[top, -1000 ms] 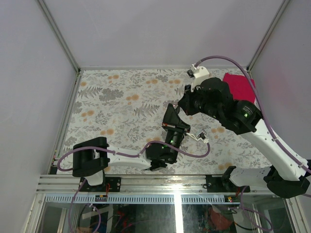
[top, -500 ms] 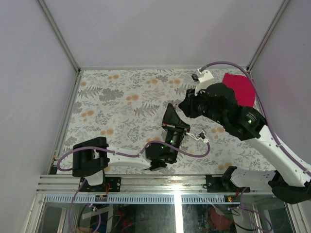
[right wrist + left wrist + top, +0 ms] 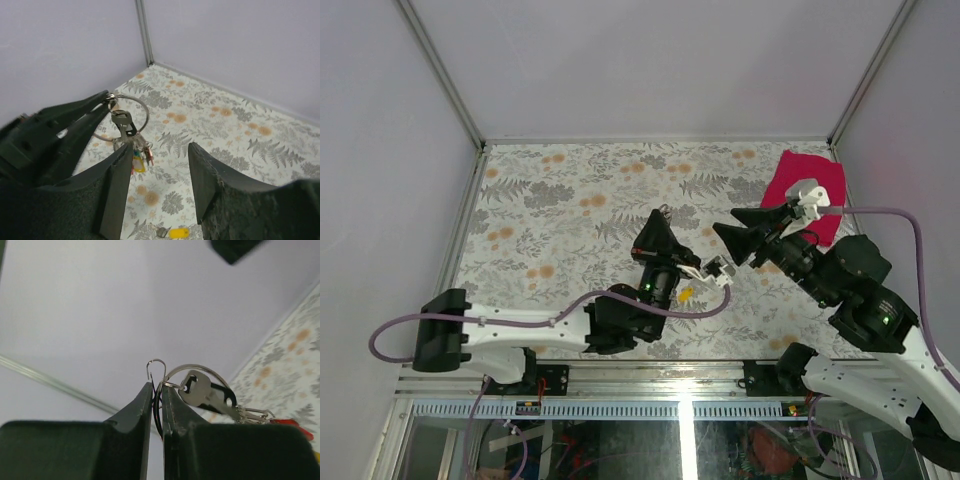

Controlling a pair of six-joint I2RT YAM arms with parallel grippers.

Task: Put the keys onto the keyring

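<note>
Table (image 3: 550, 200) w/ floral-print cover. Red cloth (image 3: 792, 172) lies at far right corner. Yellow-headed key (image 3: 179, 232) flat on cover, small metal piece (image 3: 160, 231) just beside it.

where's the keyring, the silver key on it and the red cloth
keyring (image 3: 197, 365), left wrist view, top of the wire loop
silver key (image 3: 199, 389), left wrist view, its flat head
red cloth (image 3: 800, 165), top external view, bare upper part
</note>
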